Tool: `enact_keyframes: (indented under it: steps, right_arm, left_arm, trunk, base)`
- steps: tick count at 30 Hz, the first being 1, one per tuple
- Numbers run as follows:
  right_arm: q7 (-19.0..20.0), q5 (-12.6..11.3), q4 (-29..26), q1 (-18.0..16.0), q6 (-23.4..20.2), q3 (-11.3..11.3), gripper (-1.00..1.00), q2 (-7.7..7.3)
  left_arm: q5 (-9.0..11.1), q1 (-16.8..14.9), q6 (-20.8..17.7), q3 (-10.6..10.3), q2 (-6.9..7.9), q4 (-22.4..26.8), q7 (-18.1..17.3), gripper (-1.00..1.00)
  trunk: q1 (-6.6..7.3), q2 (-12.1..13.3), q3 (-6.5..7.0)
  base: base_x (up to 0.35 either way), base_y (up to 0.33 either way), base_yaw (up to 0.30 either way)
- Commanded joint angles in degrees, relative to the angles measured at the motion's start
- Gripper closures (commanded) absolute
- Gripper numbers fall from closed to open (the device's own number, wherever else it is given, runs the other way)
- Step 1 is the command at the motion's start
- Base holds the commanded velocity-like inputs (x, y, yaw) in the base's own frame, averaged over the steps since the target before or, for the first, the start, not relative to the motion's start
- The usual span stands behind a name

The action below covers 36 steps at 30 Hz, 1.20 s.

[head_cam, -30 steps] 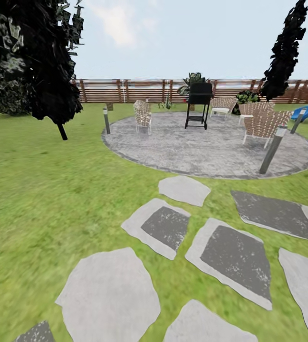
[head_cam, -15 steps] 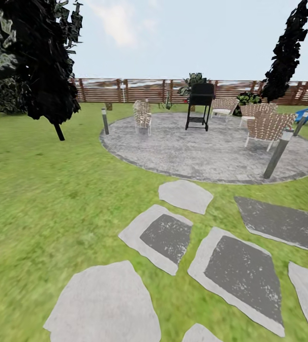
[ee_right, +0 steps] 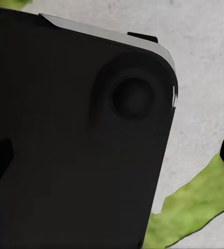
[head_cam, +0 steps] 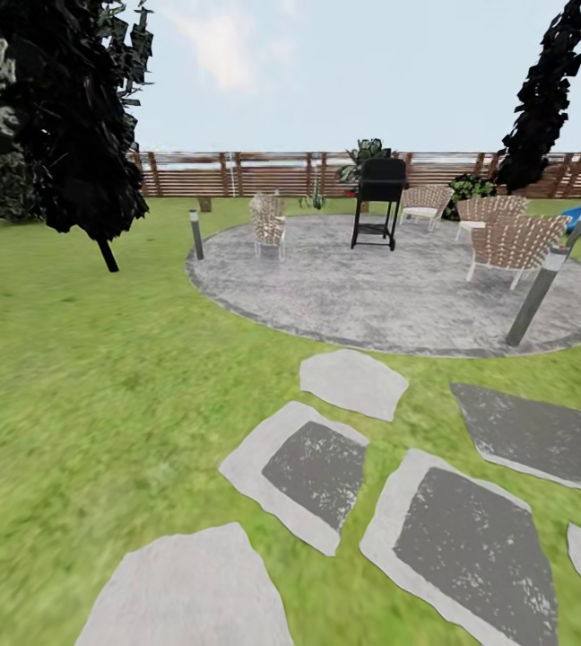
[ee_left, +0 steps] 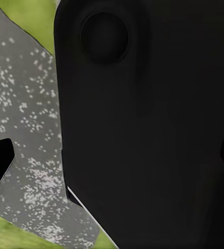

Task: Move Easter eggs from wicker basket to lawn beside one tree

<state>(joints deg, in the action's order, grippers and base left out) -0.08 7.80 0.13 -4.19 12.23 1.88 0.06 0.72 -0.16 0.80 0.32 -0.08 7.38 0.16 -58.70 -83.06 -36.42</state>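
A mottled green lawn point(head_cam: 84, 377) spreads out to a brown slatted fence point(head_cam: 255, 172) at the far side of the garden, with flat grey stepping stones point(head_cam: 313, 467) in the near ground and a round grey patio point(head_cam: 398, 287) beyond them. On the patio stand a black grill point(head_cam: 378, 202) and woven wicker chairs point(head_cam: 515, 244). A dark-leaved tree point(head_cam: 57, 117) rises at far left. In both wrist views a black body blocks the fingers, so neither gripper's opening can be told; stone and grass lie behind.
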Motion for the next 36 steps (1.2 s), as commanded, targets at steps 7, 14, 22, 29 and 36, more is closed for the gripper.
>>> enact_keyframes:
  steps: [7,14,22,29,36]
  right_arm:
    - [0.0,0.3,0.0,0.0,0.4,0.1,-1.00,0.00]
    - [0.0,0.3,0.0,0.0,0.5,0.1,-1.00,-0.02]
    - [0.0,0.3,0.0,-0.1,0.5,0.1,-1.00,-0.06]
    - [0.0,0.3,0.0,0.0,0.5,0.1,-1.00,-0.06]
    - [0.0,0.5,0.0,0.0,0.6,0.1,-1.00,-0.06]
  left_arm:
    - [0.1,0.0,0.1,0.0,-0.01,0.0,0.0,-1.00]
    - [0.1,0.0,0.1,0.0,-0.01,0.0,0.0,-1.00]
    - [0.1,0.0,0.1,0.0,-0.01,0.0,0.0,-1.00]
    - [0.1,0.0,0.1,0.0,-0.01,0.0,0.0,-1.00]
    - [0.1,0.0,0.1,0.0,-0.01,0.0,0.0,-1.00]
  trunk:
    - [-0.03,0.0,-0.05]
    - [-0.03,0.0,-0.05]
    - [-0.03,0.0,-0.05]
    - [-0.03,0.0,-0.05]
    - [-0.03,0.0,-0.05]
  base:
    - [0.339,0.000,0.000]
    - [0.340,0.000,0.000]
    - [0.339,0.000,0.000]
    - [0.339,0.000,0.000]
    - [0.339,0.000,0.000]
